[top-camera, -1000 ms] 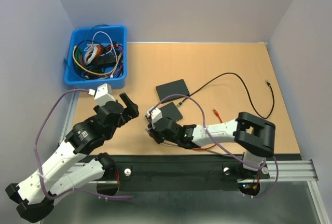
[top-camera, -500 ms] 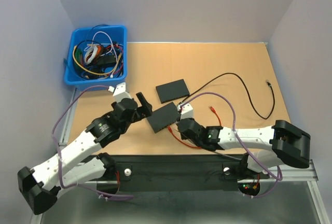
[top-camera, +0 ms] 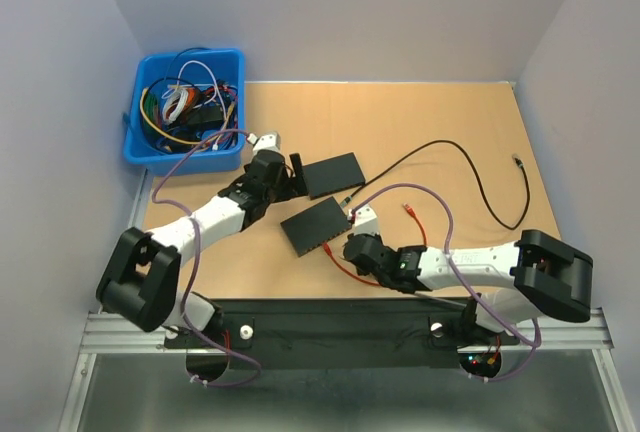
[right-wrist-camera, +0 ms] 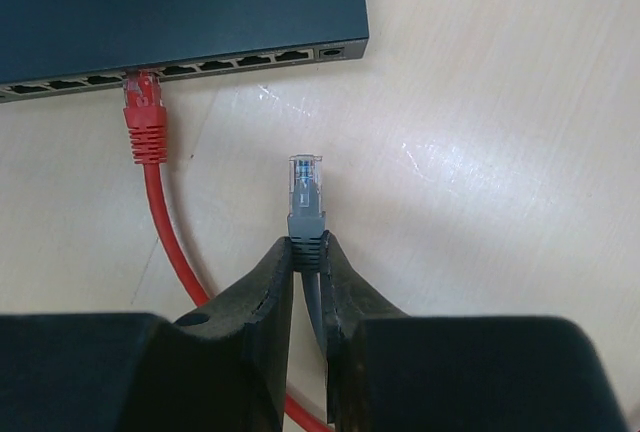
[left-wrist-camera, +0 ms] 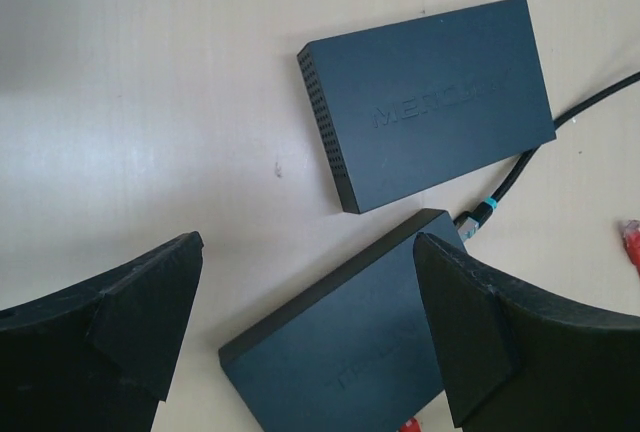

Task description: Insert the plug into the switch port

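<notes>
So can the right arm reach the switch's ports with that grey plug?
Probably yes. The right gripper holds the grey plug aimed at the switch ports, bare table between. The red cable fills one port aside; those ahead look empty.

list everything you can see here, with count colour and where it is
bin: one, blue, far left corner of the table, full of mixed cables
far switch: one, black, mid-table
near switch: one, black, just in front of the far switch
red cable: one, red, plugged into the near switch
grey plug: one, grey with a clear tip, short of the ports
black cable: one, black, looping over the table's right side
table: one, tan
left fingers: two, black, open, beside the far switch
right fingers: two, black, shut on the grey plug
</notes>
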